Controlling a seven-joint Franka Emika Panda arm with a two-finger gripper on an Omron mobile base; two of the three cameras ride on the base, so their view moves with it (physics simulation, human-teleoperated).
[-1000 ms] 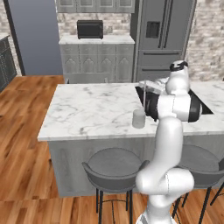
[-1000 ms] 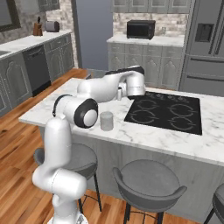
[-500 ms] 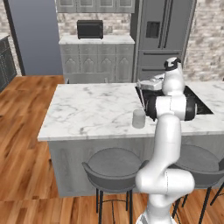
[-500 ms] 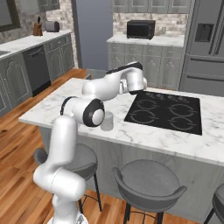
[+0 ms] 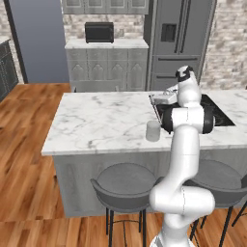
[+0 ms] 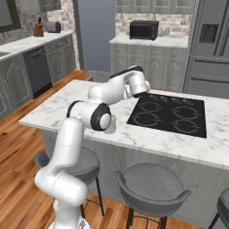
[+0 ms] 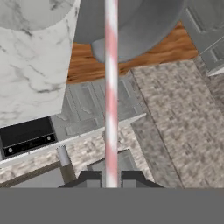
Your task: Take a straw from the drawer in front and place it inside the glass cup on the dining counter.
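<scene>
My end effector pinches the straw, which sticks out toward 12 o'clock. The glass cup waits on the tabletop. If I tip crooked, the straw could miss the cup.

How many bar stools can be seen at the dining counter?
3, seen in the right base view: one behind the arm, one in the middle, one cut off at the right edge. Others may be out of frame.

Wood floor, brick walls, grey refrigerator, grey-cushioned stools.
</scene>
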